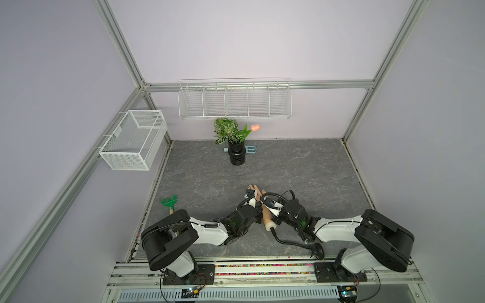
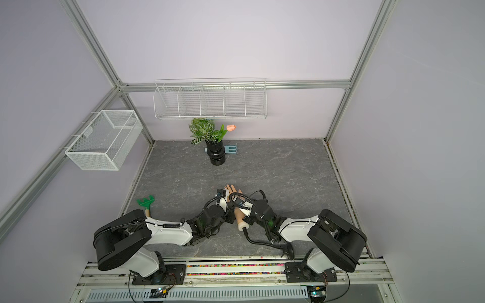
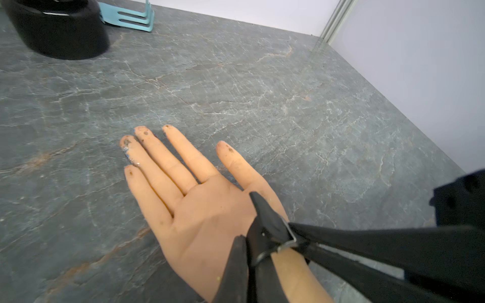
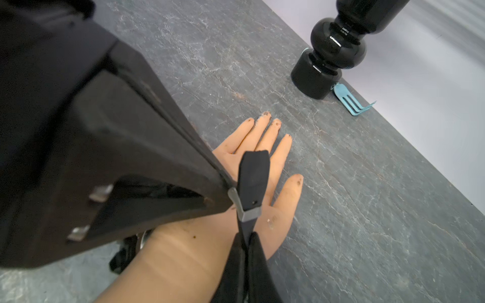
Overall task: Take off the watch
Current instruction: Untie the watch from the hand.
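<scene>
A mannequin hand (image 1: 255,189) (image 3: 210,210) (image 4: 199,251) lies palm up on the grey table, with both grippers meeting over its wrist. The watch shows only as its black strap (image 3: 265,217) (image 4: 254,170) and metal buckle (image 3: 287,237) (image 4: 249,213), lifted off the palm side of the wrist. My left gripper (image 3: 246,242) is shut on the strap beside the buckle. My right gripper (image 4: 248,237) is shut on the strap just below the buckle. The strap's free end sticks out over the palm. The arms hide the watch's case in both top views.
A black gooseneck stalk (image 1: 287,242) runs from the forearm's end to a suction base (image 1: 318,251) at the front edge. A black vase (image 1: 237,155) with plants and a blue hand fork (image 1: 251,150) stand at the back. A green rake (image 1: 169,202) lies left. Wire baskets (image 1: 234,99) hang on the walls.
</scene>
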`<state>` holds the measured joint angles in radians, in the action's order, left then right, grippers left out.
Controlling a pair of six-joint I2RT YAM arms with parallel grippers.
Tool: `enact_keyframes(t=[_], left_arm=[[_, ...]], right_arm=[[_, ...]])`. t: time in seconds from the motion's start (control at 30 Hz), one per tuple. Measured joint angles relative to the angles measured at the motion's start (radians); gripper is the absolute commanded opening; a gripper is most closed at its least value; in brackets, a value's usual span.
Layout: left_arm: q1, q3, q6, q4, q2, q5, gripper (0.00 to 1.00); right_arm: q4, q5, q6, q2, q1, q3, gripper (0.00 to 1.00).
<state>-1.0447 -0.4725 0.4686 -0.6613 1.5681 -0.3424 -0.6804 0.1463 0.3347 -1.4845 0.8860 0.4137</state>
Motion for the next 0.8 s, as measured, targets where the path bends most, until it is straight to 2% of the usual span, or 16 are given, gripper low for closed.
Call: enact_keyframes(t=[0.17,0.33,0.57,0.8], left_arm=[[0.022,-0.004,-0.003,-0.068,0.039,0.036,0.00],[0.029,-0.042,-0.006,-0.054,0.064,0.044,0.00],[0.029,-0.048,-0.006,-0.071,0.072,0.065,0.00],[0.031,-0.053,-0.006,-0.067,0.072,0.059,0.00]], right_arm=[[0.059,-0.016,0.019,0.000,0.000,0.036,0.23],[0.072,-0.012,0.004,0.004,0.000,0.045,0.34],[0.073,0.008,-0.035,0.068,0.014,0.034,0.36],[0.017,0.102,-0.043,0.034,0.027,0.026,0.33]])
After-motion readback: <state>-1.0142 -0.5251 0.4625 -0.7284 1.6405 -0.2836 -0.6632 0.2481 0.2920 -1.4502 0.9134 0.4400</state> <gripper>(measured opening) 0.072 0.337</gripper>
